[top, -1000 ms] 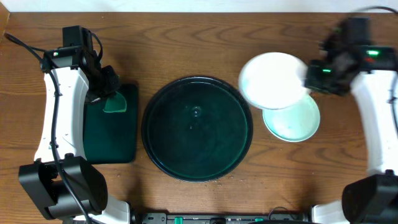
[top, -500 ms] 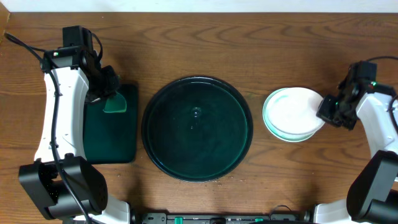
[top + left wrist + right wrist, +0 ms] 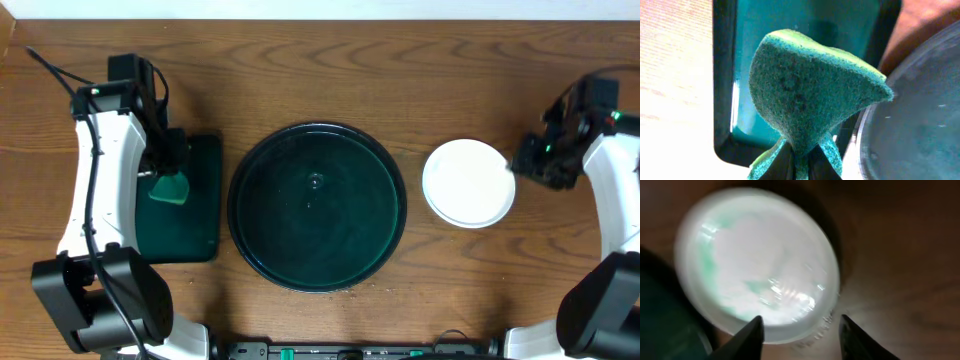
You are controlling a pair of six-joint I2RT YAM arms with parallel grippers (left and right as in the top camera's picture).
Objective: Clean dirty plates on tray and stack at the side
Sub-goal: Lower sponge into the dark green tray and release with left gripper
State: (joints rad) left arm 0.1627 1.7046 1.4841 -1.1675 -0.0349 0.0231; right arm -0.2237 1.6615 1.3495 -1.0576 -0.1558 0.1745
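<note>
Our right gripper point(image 3: 800, 338) has its jaws wide, with nothing in them. Just in front of them lie the plates point(image 3: 757, 262), in a pile on the table point(image 3: 320, 70). From above, the pile sits just to the left of this gripper, so our right arm is the near one. The plates are round, so no side is longer. Our left gripper point(image 3: 800, 167) is well apart from them, jaws pinched on the sponge point(image 3: 810, 95) above the green tray point(image 3: 195, 225). The black tray point(image 3: 317, 235) has no plates on it, so we think the job is nearly done
</note>
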